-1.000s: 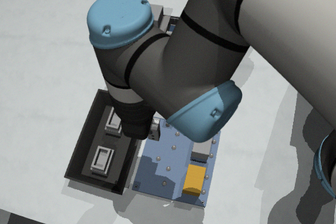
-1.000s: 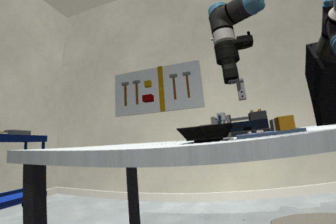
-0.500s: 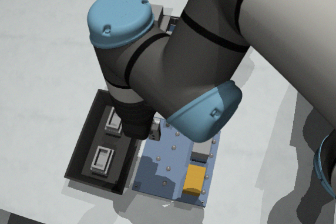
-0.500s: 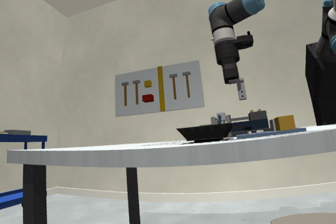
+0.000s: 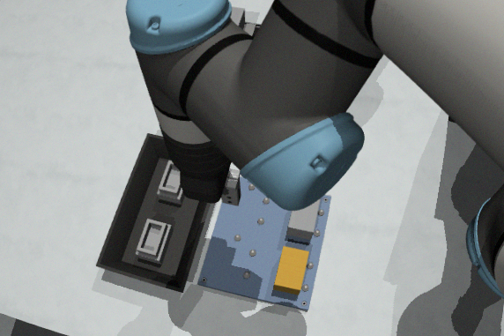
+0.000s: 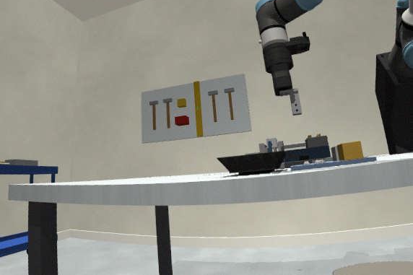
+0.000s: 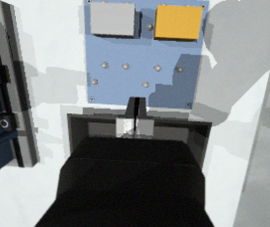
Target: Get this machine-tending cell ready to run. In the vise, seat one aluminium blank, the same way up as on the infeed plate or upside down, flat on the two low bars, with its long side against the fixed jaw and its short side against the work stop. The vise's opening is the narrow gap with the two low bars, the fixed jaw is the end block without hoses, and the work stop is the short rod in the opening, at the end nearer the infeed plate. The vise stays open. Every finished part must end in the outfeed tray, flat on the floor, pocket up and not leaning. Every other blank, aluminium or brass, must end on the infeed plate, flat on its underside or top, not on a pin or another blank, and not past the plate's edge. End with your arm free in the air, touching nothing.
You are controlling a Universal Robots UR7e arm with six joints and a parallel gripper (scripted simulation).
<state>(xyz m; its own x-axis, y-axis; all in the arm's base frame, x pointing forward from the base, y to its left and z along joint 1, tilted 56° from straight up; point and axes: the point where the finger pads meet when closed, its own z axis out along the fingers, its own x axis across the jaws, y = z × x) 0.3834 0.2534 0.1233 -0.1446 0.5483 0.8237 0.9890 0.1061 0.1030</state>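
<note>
— aluminium blank [image 5: 302, 220] and brass blank [image 5: 291, 270]: one of each is counted on the infeed plate [image 5: 229, 256]; two finished parts [image 5: 153, 237] are lying in the outfeed tray [image 5: 115, 227].

— gripper [image 6: 295, 103] is pressed together on nothing, high above. an opening and a descent to the aluminium blank are judged to be needed next, for the vise [image 6: 310, 150].

I see my arm [image 5: 308, 64] as thick grey tubes with black seam rings, light-blue round joint caps [image 5: 178, 7] bearing small screw bosses, and a black wrist carrying a pale tool [image 6: 295, 103].
</note>
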